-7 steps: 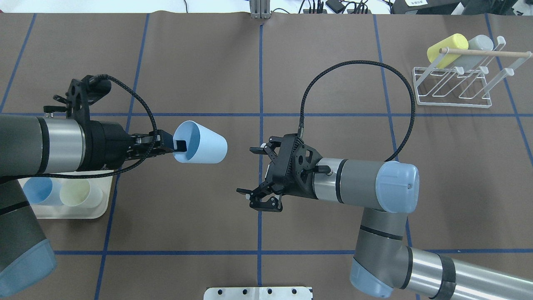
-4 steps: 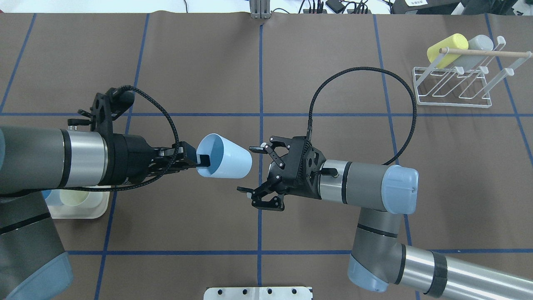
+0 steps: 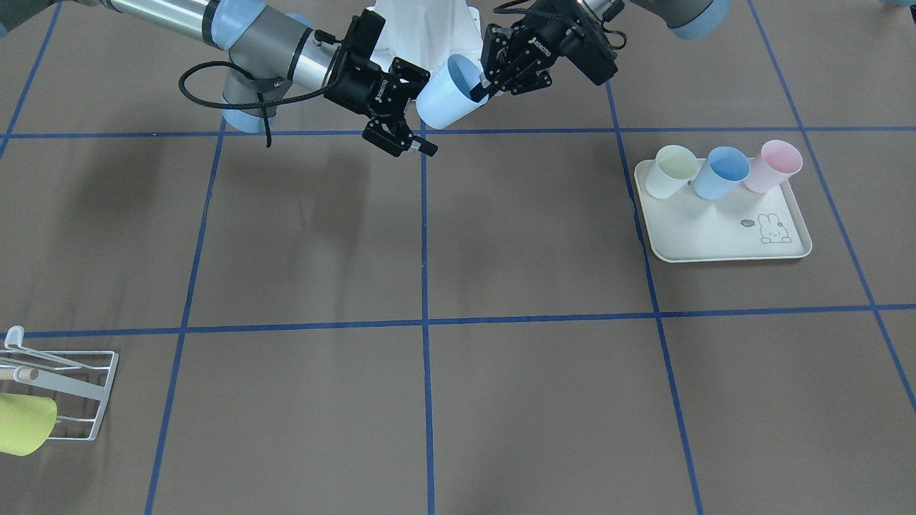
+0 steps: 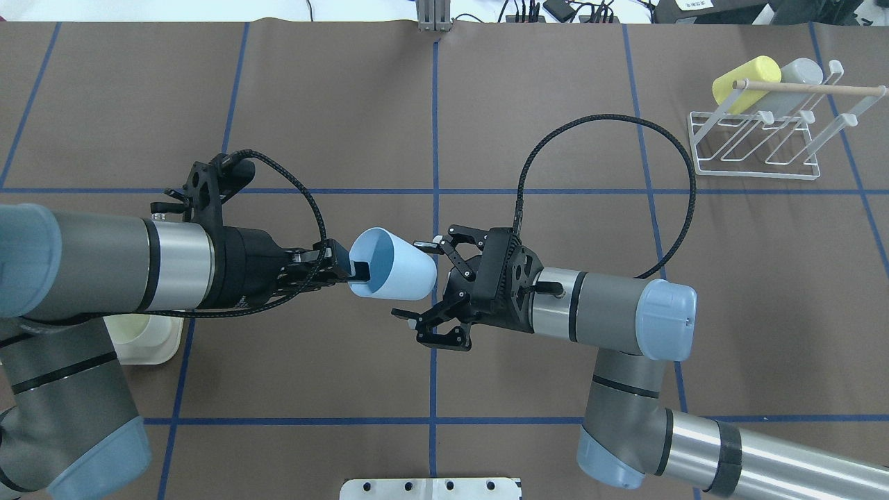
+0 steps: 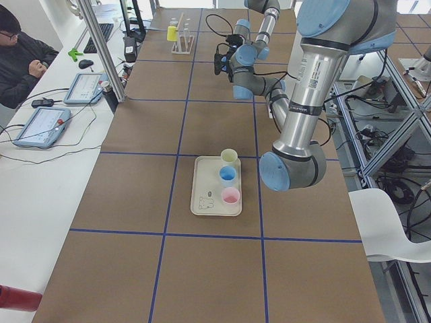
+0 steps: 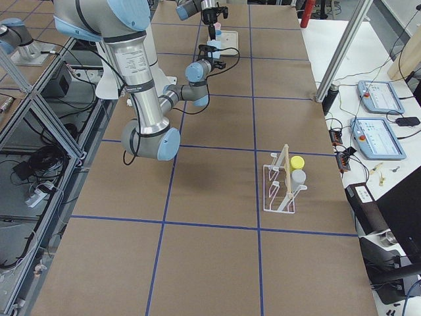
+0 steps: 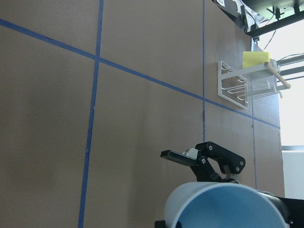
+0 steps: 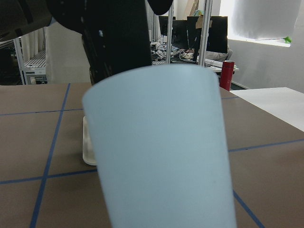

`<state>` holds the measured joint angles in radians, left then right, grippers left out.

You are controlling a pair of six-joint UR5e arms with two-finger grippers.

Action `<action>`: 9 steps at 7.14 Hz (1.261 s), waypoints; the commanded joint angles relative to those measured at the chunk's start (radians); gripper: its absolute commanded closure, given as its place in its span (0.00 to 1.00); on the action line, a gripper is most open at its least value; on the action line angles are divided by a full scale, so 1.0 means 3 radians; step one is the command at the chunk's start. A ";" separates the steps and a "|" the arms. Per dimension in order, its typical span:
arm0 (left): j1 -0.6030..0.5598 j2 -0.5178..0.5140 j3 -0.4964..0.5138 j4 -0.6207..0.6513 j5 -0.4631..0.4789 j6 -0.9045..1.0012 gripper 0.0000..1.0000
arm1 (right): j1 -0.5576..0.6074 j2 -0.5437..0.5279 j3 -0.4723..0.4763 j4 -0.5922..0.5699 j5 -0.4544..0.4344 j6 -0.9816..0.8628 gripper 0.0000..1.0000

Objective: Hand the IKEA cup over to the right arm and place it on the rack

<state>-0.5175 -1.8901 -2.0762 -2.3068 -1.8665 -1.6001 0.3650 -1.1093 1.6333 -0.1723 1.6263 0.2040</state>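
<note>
A light blue IKEA cup (image 4: 399,274) hangs sideways above the table's middle, its mouth toward the left arm. My left gripper (image 4: 353,269) is shut on its rim, one finger inside the mouth. The right arm's gripper (image 4: 410,280) is open, and the cup's base sits between its spread fingers without clear contact. In the front view the cup (image 3: 445,96) lies between the left gripper (image 3: 481,89) and the right gripper (image 3: 422,111). The cup (image 8: 156,147) fills the right wrist view. The white wire rack (image 4: 757,176) stands at the far right.
A yellow cup (image 4: 746,82) and a grey cup (image 4: 799,80) lie on the rack's prongs. On the robot's left a cream tray (image 3: 708,229) holds pale yellow, blue and pink cups. The left arm covers most of that tray (image 4: 156,344) in the overhead view.
The left arm has carried the cup rightward until its base is between the right gripper's open fingers. The right gripper has barely shifted and stays open.
</note>
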 commanded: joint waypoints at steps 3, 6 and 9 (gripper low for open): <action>0.0002 -0.0020 0.0099 -0.0001 0.0004 0.0036 1.00 | -0.0025 0.0001 -0.0014 0.0104 -0.0016 0.0000 0.05; 0.0002 -0.0020 0.0094 -0.0001 0.0004 0.0031 1.00 | -0.0035 -0.0004 -0.0014 0.0129 -0.0021 0.0000 0.24; 0.0002 -0.0020 0.0094 -0.0001 -0.0001 0.0107 0.12 | -0.0035 -0.0040 -0.0014 0.0236 -0.0026 -0.0005 0.71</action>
<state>-0.5170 -1.8960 -2.0479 -2.3074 -1.8664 -1.5834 0.3535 -1.1164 1.6290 -0.1203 1.6205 0.2031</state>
